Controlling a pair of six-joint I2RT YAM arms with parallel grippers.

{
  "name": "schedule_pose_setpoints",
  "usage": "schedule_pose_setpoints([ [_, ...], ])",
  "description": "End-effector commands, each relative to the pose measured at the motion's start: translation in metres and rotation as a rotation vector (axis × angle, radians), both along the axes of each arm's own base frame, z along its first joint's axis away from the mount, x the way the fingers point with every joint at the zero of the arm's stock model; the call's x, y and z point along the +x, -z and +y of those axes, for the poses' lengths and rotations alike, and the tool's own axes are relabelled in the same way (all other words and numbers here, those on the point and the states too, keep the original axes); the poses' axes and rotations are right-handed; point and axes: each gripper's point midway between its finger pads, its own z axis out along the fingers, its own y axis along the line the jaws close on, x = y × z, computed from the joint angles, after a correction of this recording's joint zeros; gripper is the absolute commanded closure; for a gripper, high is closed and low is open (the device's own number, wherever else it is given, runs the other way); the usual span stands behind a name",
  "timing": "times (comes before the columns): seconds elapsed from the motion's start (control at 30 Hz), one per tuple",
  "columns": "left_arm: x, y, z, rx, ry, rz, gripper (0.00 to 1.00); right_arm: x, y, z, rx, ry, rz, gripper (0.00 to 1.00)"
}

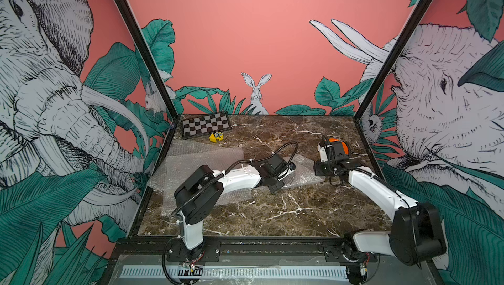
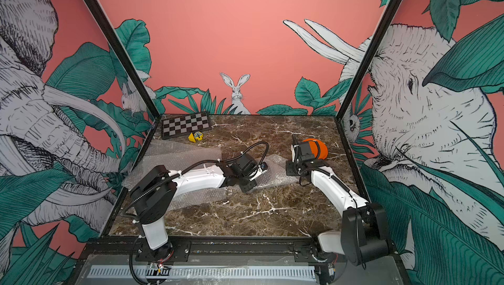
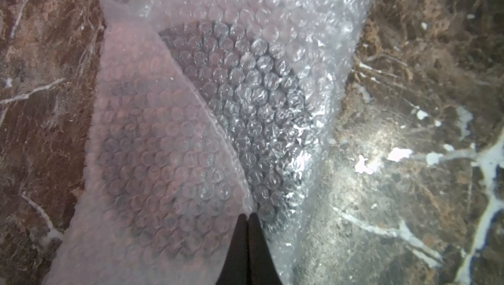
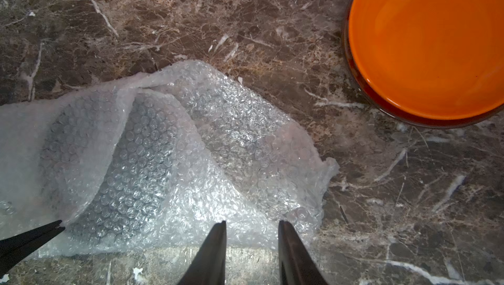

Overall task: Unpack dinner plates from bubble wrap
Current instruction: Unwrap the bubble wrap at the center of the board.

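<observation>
A crumpled bundle of bubble wrap (image 4: 218, 139) lies mid-table, also in both top views (image 1: 301, 173) (image 2: 275, 178). A dark round shape (image 3: 245, 92) shows through it; whether that is a plate I cannot tell. My left gripper (image 3: 246, 215) is shut, pinching the edge of a folded flap at the bundle's near side (image 1: 293, 166). My right gripper (image 4: 252, 223) hovers open over the bundle's edge, with nothing between its fingers (image 1: 318, 173). An unwrapped orange plate (image 4: 425, 46) sits at the right (image 1: 345, 145) (image 2: 321, 148), with a dark rim (image 4: 409, 122) under it.
Flat sheets of bubble wrap (image 1: 196, 158) (image 2: 174, 155) cover the left half of the marble table (image 1: 272, 215). A checkered board (image 1: 206, 124) and a small yellow object (image 1: 216, 136) lie at the back left. Walls enclose three sides.
</observation>
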Motion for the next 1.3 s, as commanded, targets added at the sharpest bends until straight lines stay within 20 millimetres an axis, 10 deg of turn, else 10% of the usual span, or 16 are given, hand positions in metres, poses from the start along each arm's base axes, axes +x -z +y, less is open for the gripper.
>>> schedule_pose_setpoints([
  [0.0,0.002,-0.045,-0.009,-0.114,-0.03,-0.04,1.0,0.0,0.0,0.002,0.018,-0.003,-0.005,0.65],
  [0.7,0.049,-0.078,0.011,-0.298,-0.232,0.034,1.0,0.001,0.008,0.02,0.099,-0.06,0.023,0.64],
  [1.27,0.124,-0.078,0.028,-0.186,-0.278,-0.057,1.0,0.001,0.016,0.03,0.147,-0.072,0.06,0.63],
])
